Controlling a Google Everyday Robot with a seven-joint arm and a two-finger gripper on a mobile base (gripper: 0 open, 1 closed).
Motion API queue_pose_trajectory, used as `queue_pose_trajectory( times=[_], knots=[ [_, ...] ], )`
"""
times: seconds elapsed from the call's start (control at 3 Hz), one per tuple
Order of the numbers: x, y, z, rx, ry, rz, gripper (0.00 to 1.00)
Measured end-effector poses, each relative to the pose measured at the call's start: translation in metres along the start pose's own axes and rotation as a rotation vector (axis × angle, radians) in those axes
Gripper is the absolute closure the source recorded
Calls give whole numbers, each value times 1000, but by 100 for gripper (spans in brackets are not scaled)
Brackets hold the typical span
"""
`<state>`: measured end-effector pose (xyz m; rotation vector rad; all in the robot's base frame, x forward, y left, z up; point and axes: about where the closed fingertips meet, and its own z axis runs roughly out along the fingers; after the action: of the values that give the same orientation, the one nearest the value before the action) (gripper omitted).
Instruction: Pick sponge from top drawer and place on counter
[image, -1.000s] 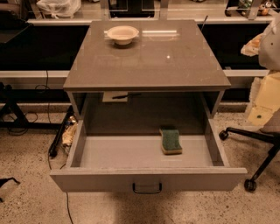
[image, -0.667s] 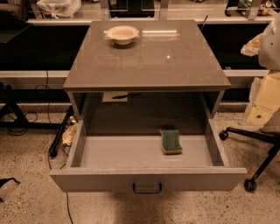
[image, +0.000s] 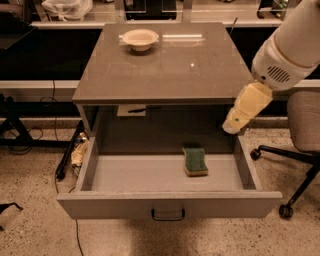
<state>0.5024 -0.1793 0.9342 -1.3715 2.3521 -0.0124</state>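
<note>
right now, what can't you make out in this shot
- Camera view: the arm above the claw, which hangs at the right rear corner of the top drawer, is cut off by the top-right edge.
- Writing on the paper note under the counter: too small.
- Underside of the sponge: against the drawer floor.
- The chair: cut by the right edge.

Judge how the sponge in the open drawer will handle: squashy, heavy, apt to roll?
Probably squashy and light: the sponge shows yellow foam under its green pad. It lies flat on the top drawer floor, so rolling seems unlikely. The claw hangs above the drawer's right wall, clear of the sponge.
</note>
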Motion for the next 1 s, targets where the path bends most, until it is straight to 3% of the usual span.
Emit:
queue_pose_trajectory(
  times=[0.33,0.67,1.0],
  knots=[
    [-13,-4,55,3,5,132,0],
    [-14,6,103,6,58,243,0],
    [-12,8,104,8,62,322,0]
  ],
)
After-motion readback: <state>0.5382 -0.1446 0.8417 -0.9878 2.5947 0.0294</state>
